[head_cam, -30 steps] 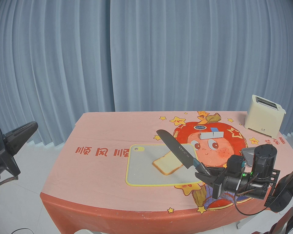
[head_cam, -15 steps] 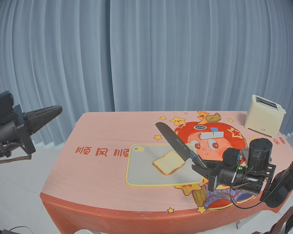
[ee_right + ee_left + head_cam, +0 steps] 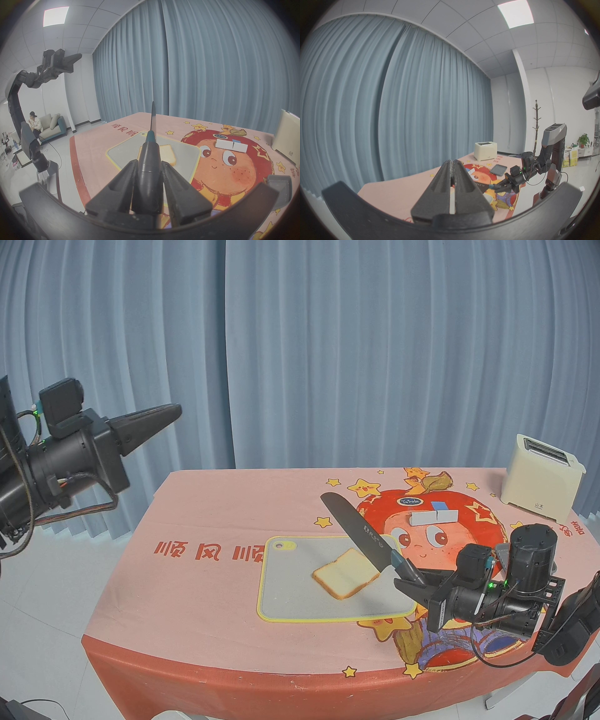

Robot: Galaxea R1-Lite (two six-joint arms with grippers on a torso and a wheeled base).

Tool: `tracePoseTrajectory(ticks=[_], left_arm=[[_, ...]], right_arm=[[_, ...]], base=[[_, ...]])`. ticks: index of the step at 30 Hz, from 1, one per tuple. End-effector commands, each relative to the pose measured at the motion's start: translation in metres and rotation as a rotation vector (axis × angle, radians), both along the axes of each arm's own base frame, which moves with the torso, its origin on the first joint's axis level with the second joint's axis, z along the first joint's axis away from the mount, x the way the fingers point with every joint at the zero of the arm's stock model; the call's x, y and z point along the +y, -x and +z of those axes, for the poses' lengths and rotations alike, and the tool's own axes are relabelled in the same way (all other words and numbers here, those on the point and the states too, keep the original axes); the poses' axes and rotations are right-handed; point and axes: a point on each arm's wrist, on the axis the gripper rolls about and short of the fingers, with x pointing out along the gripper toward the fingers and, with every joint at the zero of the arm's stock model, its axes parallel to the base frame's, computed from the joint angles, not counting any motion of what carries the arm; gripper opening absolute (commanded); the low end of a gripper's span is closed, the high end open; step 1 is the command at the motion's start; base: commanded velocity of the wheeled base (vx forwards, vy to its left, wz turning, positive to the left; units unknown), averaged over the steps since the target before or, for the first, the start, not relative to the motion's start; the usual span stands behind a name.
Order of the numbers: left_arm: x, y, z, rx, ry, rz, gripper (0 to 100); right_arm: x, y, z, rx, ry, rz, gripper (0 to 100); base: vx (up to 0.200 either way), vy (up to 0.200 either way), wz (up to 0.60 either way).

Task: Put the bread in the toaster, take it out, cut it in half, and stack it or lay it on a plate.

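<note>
1. Left hand (image 3: 175,409): black tapered fingers pressed together, holding nothing. It is raised high, left of the tabletop (image 3: 206,590) and well apart from the work.
2. Tabletop: four-sided, under a smooth pink cloth with a cartoon print and stars.
3. Board (image 3: 287,590): flat pale grey plastic with a yellow rim, rounded corners and a hanging hole. It lies near the tabletop's middle.
4. Bread (image 3: 344,574): one whole, uncut square slice with a pale crumb and a tan crust. It lies flat on the board's right half. It looks soft, so it would likely squash under a blunt push.
5. Knife (image 3: 362,530): long, dark, matte, rigid blade on a dark handle. It slants up and away over the slice's right edge. I cannot tell whether it touches the slice.
6. Right hand (image 3: 414,585): fingers pinching the knife handle, low, just right of the board.
7. Block (image 3: 433,515): small, white and blue, lying on the printed face.
8. Tray (image 3: 498,169): flat, grey and square, near the right arm. It is probably the plate.
9. Toaster (image 3: 539,480): cream, boxy and smooth-sided, at the far right corner.
10. Step in hand: cutting, judged from the whole slice and the gripped knife. The next move calls for centring the edge across the slice and pressing straight down, perhaps with the left hand steadying the slice.
</note>
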Motion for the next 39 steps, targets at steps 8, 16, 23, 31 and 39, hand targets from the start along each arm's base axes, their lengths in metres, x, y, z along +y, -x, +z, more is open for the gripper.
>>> tracePoseTrajectory(ticks=[8,16,23,31,39], left_arm=[[-0.051,-0.045,-0.059,0.120,0.013,-0.116,0],[-0.084,-0.059,-0.081,0.097,0.075,-0.126,0],[-0.086,-0.061,-0.089,0.106,0.057,-0.123,0],[-0.088,-0.065,-0.091,0.130,-0.011,-0.117,0],[-0.102,-0.069,-0.076,0.232,-0.132,-0.148,0]], right_arm=[[0.005,0.008,-0.006,0.024,0.014,0.032,0],[0.009,0.009,-0.005,0.022,0.013,0.034,0],[0.008,0.010,0.000,0.069,0.041,0.027,0],[-0.003,0.025,0.031,0.098,0.031,0.015,0],[-0.001,0.023,0.040,0.084,0.024,0.014,0]], base=[[0.000,0.000,0.00],[0.000,0.000,0.00],[0.000,0.000,0.00],[0.000,0.000,0.00],[0.000,0.000,0.00]])
